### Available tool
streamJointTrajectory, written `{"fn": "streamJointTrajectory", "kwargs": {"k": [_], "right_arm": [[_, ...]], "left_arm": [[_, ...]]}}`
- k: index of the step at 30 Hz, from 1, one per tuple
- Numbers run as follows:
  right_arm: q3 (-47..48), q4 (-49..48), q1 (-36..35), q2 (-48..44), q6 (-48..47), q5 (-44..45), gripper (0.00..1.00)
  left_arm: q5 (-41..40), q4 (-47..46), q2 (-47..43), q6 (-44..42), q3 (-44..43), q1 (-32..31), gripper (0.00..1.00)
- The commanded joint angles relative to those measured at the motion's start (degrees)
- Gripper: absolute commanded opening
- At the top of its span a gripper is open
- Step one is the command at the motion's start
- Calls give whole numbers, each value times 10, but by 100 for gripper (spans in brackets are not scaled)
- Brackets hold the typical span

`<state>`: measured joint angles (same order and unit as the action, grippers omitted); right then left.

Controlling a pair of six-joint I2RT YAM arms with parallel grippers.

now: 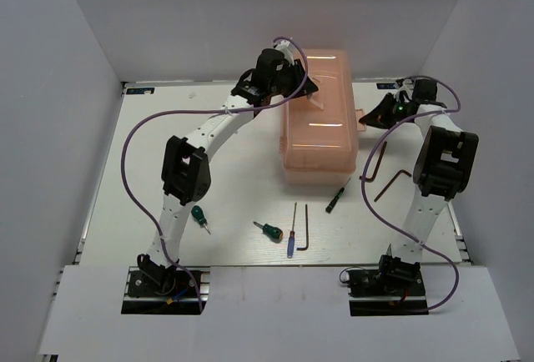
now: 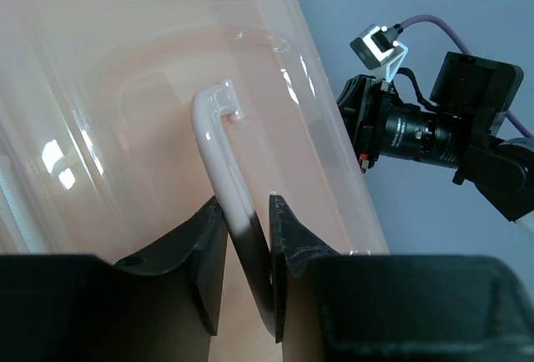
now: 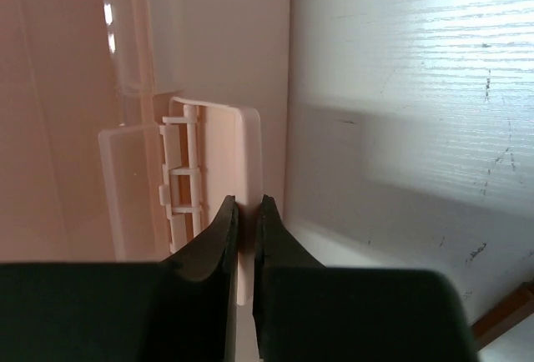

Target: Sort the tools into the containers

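**Both arms on the closed toolbox, tools loose on the table**

The white table [image 1: 158, 133] carries everything I see from the top camera. At its far centre stands the peach-pink toolbox [image 1: 321, 120], lid down, long side running away from the arm bases.

The left arm [image 1: 188, 166] rises from its base, bends at the elbow and reaches far and to the right, so that its wrist sits over the box's far left corner. The right arm [image 1: 438, 166] stands nearly upright and folds its wrist leftward against the box's right end.

In the left wrist view, the left gripper [image 2: 247, 212] is clamped on the moulded handle [image 2: 219, 141], one finger pressed to each side of the pale loop. In the right wrist view, the right gripper [image 3: 244, 208] is pinched together on the thin edge of the side latch [image 3: 219, 158].

All the tools lie on the table outside the box. Two dark hex keys [image 1: 380, 163] rest beside the right arm. The thin black-and-green screwdriver [image 1: 338, 195] lies just in front of the box. Nearer me lie the blue-handled screwdriver [image 1: 292, 233] with a third hex key [image 1: 305, 228] just beside it, one stubby green screwdriver [image 1: 269, 230] to their left, and the other stubby screwdriver [image 1: 200, 216] close to the left arm.
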<state>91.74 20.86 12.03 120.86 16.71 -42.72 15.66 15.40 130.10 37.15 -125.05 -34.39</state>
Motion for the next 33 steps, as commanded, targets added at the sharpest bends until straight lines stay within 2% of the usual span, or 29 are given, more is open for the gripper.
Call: {"fn": "streamJointTrajectory", "kwargs": {"k": [1, 7, 11, 17, 21, 25, 29, 31, 32, 33], "right_arm": [[16, -6, 2, -11, -25, 32, 0], [47, 38, -1, -30, -90, 154, 0], [77, 54, 4, -18, -104, 186, 0], [105, 71, 4, -3, -101, 197, 0], [111, 76, 5, 3, -99, 193, 0], [104, 76, 4, -2, -98, 186, 0], [97, 79, 4, -7, -97, 181, 0], [95, 81, 4, -10, -96, 177, 0], [90, 81, 4, -9, -99, 176, 0], [86, 79, 4, -15, -98, 173, 0]], "left_arm": [[9, -8, -2, -10, -40, -4, 1], [-50, 11, -55, 3, -51, 12, 0], [-91, 36, -104, -8, -51, 34, 0], [-169, 110, -183, -82, -28, 67, 0], [-218, 146, -237, -137, 38, 88, 0], [-308, 168, -296, -160, 130, 107, 0], [-320, 141, -343, -167, 256, 117, 0], [-320, 132, -359, -167, 286, 124, 9], [-320, 124, -364, -161, 312, 124, 24], [-320, 124, -364, -161, 323, 129, 32]]}}
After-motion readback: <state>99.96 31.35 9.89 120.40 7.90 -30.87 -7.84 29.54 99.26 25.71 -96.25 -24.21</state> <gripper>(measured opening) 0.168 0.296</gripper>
